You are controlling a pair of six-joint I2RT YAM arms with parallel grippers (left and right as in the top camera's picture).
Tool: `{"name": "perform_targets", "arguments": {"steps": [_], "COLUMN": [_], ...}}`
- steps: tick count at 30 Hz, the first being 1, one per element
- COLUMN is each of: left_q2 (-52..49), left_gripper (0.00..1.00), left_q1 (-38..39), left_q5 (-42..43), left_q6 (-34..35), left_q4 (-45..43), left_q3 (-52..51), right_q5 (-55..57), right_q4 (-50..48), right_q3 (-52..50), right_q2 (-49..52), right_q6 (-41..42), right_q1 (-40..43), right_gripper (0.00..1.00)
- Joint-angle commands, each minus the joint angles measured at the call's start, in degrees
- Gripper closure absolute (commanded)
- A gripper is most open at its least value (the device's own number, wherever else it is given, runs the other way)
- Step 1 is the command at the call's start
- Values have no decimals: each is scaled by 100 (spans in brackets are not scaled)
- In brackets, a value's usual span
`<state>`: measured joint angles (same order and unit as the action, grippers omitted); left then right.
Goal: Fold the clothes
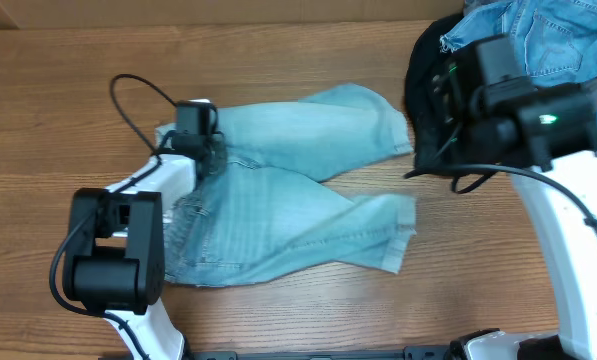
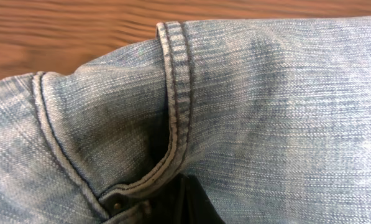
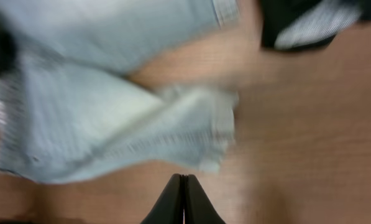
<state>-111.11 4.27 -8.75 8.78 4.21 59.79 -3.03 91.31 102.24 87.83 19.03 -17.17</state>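
A pale light-blue pair of denim trousers [image 1: 298,200] lies spread on the wooden table [image 1: 58,90], legs pointing right. My left gripper [image 2: 184,186] is down on the waist end, shut, its dark tips pressed into the denim [image 2: 284,112] just below a stitched pocket seam [image 2: 176,81]; no cloth shows between the jaws. My right gripper [image 3: 183,177] is shut and empty above bare wood, short of the hem of the nearer trouser leg [image 3: 219,134]. The right arm [image 1: 498,90] hangs over a black garment [image 1: 418,70].
A mid-blue denim piece [image 1: 548,40] lies in the far right corner, partly on the black garment [image 3: 284,18]. The left arm's base [image 1: 113,260] stands at the near left edge, with a black cable [image 1: 128,100] looping behind the wrist.
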Motion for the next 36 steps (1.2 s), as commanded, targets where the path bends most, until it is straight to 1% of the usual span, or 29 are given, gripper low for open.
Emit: {"name": "perform_targets", "arguments": {"steps": [1, 2, 5, 6, 7, 8, 9, 10, 13, 15, 16, 18, 22, 23, 25, 28, 30, 33, 34, 36], "left_q2": [-295, -295, -295, -295, -295, -295, -295, -295, -295, -295, -295, -295, -295, -295, -295, -295, -295, -295, -295, -295], "left_gripper": [96, 96, 96, 96, 96, 96, 96, 96, 96, 96, 96, 96, 96, 96, 96, 96, 96, 96, 96, 96], "left_q1": [-444, -509, -553, -538, -522, -514, -501, -498, -498, -498, -498, -498, -498, -498, -498, -498, -498, -498, -498, -498], "left_q5": [-186, -140, -17, -17, -15, -9, -11, 0, 24, 52, 90, 90, 90, 87, 87, 87, 87, 87, 87, 87], "left_q6": [-232, -232, -238, -238, -238, -238, -238, -238, -240, -238, -238, -238, -238, -236, -238, -240, -238, -240, -240, -238], "left_q4": [2, 11, 37, 39, 50, 74, 114, 149, 225, 262, 313, 348, 356, 367, 391, 437, 455, 461, 461, 452], "left_q3": [129, 199, 306, 306, 306, 306, 306, 306, 306, 306, 306, 306, 306, 306, 306, 306, 306, 306, 306, 306], "right_q5": [-127, -234, -286, -289, -291, -286, -319, -339, -490, -907, -1331, -1646, -1766, -1764, -1611, -881, -638, -647, -739, -1008], "right_q4": [-254, -426, -1604, -1978, -2367, -2723, -3091, -3355, -3794, -4033, -4199, -4271, -4301, -4275, -4103, -3895, -3877, -3919, -3923, -3963], "right_q3": [-1008, -1303, -2389, -2638, -2874, -3091, -3294, -3432, -3676, -3757, -3814, -3816, -3816, -3816, -3816, -3810, -3810, -3810, -3810, -3812], "right_q2": [-42, -39, -31, -17, 0, 31, 85, 146, 352, 459, 627, 796, 1161, 1213, 1283, 1281, 1281, 1281, 1281, 1281], "right_q6": [490, 505, 496, 417, 160, -22, -85, -85, -87, -175, -297, -433, -448, -448, -444, -190, -79, -81, -85, -94], "right_q1": [-275, -339, -446, -426, -398, -356, -284, -205, 105, 280, 402, 407, 341, 341, 341, 354, 354, 352, 352, 334], "right_gripper": [96, 96, 96, 85, 60, 50, 34, 32, 32, 33, 38, 46, 49, 51, 51, 51, 51, 50, 47, 47]}}
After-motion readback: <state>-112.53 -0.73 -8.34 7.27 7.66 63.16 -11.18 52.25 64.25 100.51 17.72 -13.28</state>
